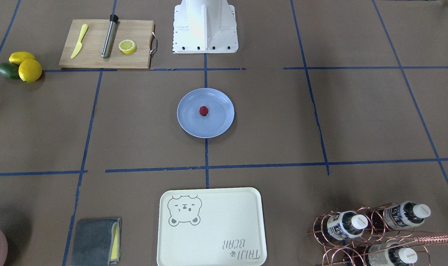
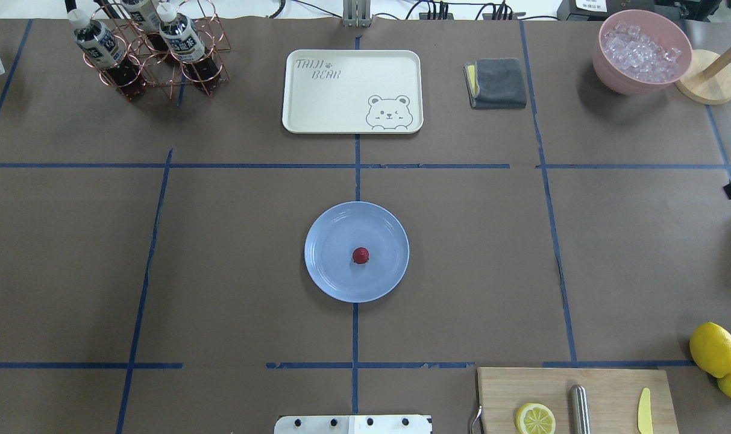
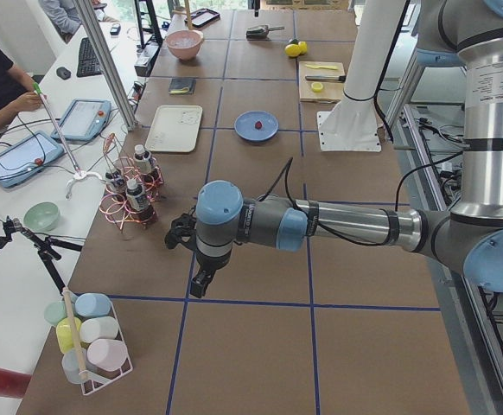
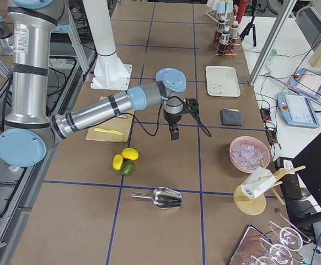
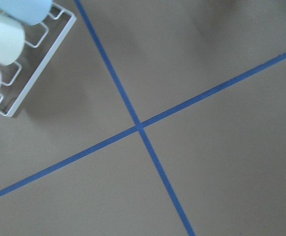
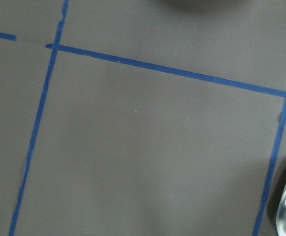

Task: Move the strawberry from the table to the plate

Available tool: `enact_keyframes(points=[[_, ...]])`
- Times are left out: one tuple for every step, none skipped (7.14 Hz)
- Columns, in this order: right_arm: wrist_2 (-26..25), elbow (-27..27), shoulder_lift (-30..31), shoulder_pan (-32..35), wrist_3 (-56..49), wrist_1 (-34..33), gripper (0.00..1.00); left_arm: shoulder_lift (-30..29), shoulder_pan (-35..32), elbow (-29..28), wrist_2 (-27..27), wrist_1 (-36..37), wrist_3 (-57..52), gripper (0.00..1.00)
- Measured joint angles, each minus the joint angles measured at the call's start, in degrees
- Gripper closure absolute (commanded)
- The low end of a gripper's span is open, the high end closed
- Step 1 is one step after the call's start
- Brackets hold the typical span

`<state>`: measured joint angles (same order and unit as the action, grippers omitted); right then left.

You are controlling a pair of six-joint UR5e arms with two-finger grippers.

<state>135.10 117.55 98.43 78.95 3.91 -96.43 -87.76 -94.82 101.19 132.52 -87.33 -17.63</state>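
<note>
The small dark-red strawberry (image 1: 204, 111) (image 2: 360, 255) lies near the middle of the light-blue plate (image 1: 185, 123) (image 2: 329, 283), which sits at the centre of the brown-paper table (image 1: 320, 111). Both grippers are far from it. The left gripper (image 3: 201, 281) hangs over a bare stretch of table at the left end, near a rack of pastel cups. The right gripper (image 4: 173, 131) hangs over the table at the right end, near the lemons. Whether either is open or shut, I cannot tell. The wrist views show mostly paper and tape lines.
A cutting board (image 2: 606, 386) carries a lemon half, a metal rod and a yellow knife. Lemons (image 2: 713, 348) lie beside it. At the far side stand a cream bear tray (image 2: 317, 114), a grey cloth (image 2: 498, 83), a bottle rack (image 2: 148, 48) and an ice bowl (image 2: 642, 51).
</note>
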Motion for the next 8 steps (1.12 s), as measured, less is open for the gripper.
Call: enact_keyframes(points=[[0.88,-2.41,1.86,3.66,-5.92,0.02,0.0,-0.74,-1.08,0.71,0.11,6.3,0.34,0.0],[0.97,-4.54,2.53,5.56,-8.53,0.08,0.0,-0.52,-1.32,0.36,0.18,8.9,1.92,0.0],[0.79,-6.14,2.59,6.29,-9.48,0.14,0.0,0.03,-1.14,0.0,0.22,9.9,3.11,0.0],[0.62,-6.97,2.55,6.55,-9.79,0.15,0.0,1.44,-0.82,0.05,0.28,10.45,3.52,0.0],[0.58,-7.34,2.6,6.61,-9.91,0.12,0.0,2.87,-0.49,0.11,1.04,10.72,3.62,0.0],[0.52,-7.67,2.67,6.64,-9.95,0.12,0.0,3.74,0.02,-0.03,3.01,10.74,3.64,0.0],[0.52,-8.25,2.81,6.73,-10.03,0.16,0.0,4.05,0.42,-0.02,5.54,10.46,3.65,0.0],[0.57,-9.18,2.98,6.83,-10.61,0.18,0.0,4.11,0.58,-0.05,7.7,9.56,3.67,0.0]])
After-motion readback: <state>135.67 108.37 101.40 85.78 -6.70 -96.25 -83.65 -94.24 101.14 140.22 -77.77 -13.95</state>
